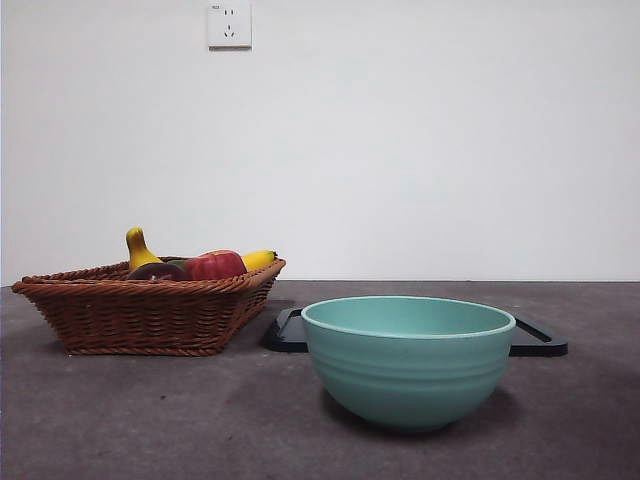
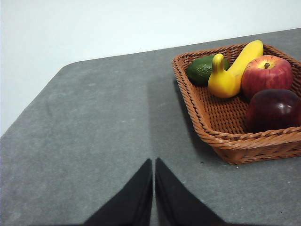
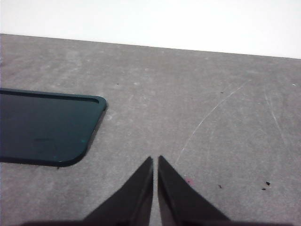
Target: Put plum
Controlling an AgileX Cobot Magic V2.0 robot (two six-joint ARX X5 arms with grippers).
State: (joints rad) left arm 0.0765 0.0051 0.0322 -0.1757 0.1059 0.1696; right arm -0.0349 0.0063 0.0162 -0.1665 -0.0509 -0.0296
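Observation:
The plum (image 2: 274,109), dark maroon and glossy, lies in the wicker basket (image 2: 221,136) beside the red apple (image 2: 266,75). In the front view the plum (image 1: 157,271) shows just above the basket's rim (image 1: 150,285). My left gripper (image 2: 154,165) is shut and empty above bare table, apart from the basket. My right gripper (image 3: 155,162) is shut and empty over the table next to the dark tray (image 3: 44,129). Neither arm shows in the front view.
The basket also holds a yellow gourd-shaped fruit (image 2: 222,80), a banana (image 2: 247,56) and a green avocado (image 2: 202,69). A teal bowl (image 1: 408,360) stands at the front, before the black tray (image 1: 535,340). The table's corner (image 2: 70,66) is well to the left of the basket.

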